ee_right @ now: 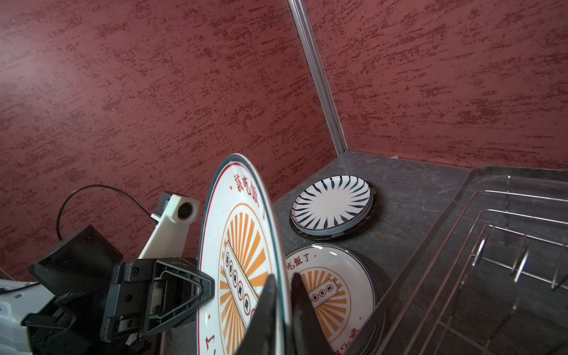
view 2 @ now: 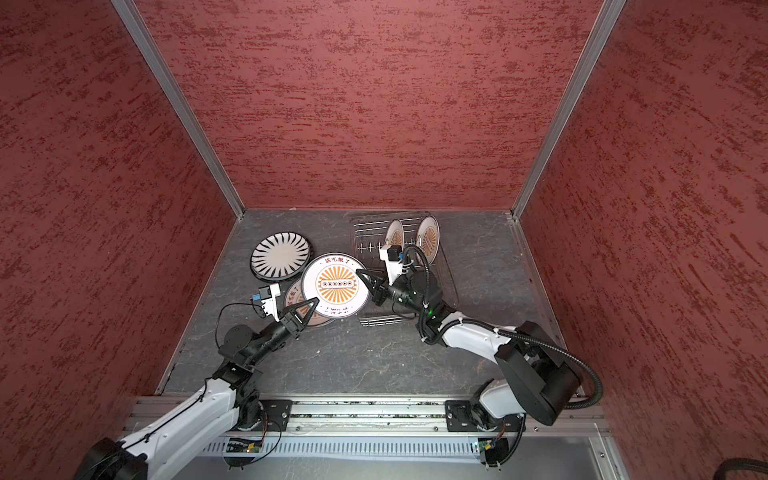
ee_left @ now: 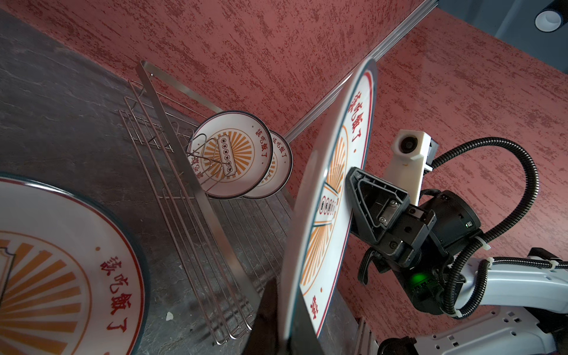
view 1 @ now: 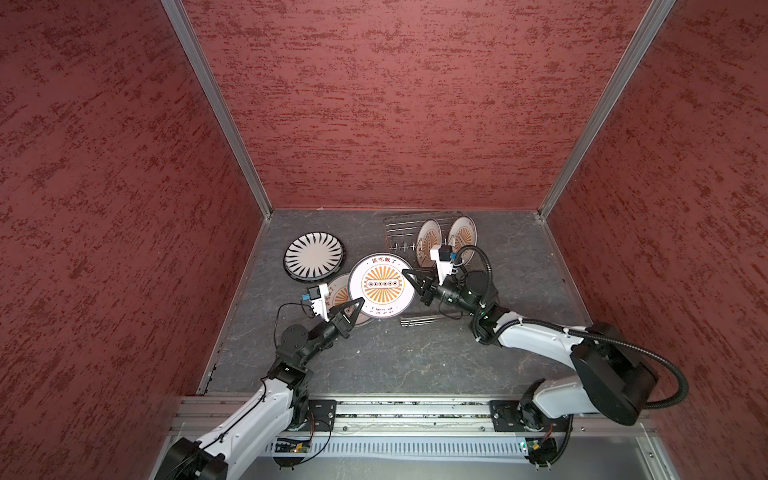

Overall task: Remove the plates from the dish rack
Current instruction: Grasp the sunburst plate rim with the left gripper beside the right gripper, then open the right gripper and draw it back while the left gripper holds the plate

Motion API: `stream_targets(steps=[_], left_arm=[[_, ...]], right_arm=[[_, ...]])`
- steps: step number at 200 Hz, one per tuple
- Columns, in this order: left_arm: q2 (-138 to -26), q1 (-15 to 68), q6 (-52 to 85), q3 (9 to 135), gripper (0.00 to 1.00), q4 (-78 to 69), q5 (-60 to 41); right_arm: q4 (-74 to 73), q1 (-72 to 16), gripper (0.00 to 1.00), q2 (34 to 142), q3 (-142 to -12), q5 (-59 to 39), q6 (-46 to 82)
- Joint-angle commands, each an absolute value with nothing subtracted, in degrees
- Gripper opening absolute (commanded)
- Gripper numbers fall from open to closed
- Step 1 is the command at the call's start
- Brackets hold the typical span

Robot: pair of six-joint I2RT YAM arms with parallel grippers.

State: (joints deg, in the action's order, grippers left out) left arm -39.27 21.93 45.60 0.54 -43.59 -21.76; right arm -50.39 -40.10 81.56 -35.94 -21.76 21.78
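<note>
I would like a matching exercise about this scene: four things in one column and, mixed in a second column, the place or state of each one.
Column A
1. striped plate
2. left pincer
3. dish rack
4. raised sunburst plate

Column B
a. two plates stand in it
b. in the air, partly over another plate
c. flat on the table, nearest the left wall
d. shut on a plate's rim

Pairs: 1-c, 2-d, 3-a, 4-b
</note>
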Motion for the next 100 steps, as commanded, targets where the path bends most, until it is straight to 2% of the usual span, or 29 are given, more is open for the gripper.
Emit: stream_targets(steps=[1, 26, 33, 37, 42, 100], left_arm=[[-37.1, 21.9, 44.7, 0.2, 0.00, -40.7, -19.4], [-34.0, 21.5, 44.7, -0.3, 0.00, -38.9, -18.9], [-33.0, 21.4, 44.7, -0.3, 0.00, -38.1, -18.7], [-32.5, 21.4, 44.7, -0.4, 0.00, -37.7, -18.6], [-31.8, 21.4, 44.7, -0.4, 0.00, -37.3, -18.5], [-28.3, 20.9, 45.0, -1.1, 0.00, -34.8, -17.3]], right_arm=[[-49.4, -40.6, 0.32, 81.5, -38.5, -23.1, 19.3], [-47.3, -40.6, 0.65, 81.3, -39.4, -23.4, 18.8], [-46.4, -40.6, 0.80, 81.3, -39.7, -23.2, 18.8], [-45.9, -40.6, 0.93, 81.3, -39.9, -23.1, 18.6], [-45.3, -40.6, 0.98, 81.2, -40.1, -22.9, 18.6], [-43.9, -40.6, 0.99, 80.4, -40.1, -20.0, 18.1]])
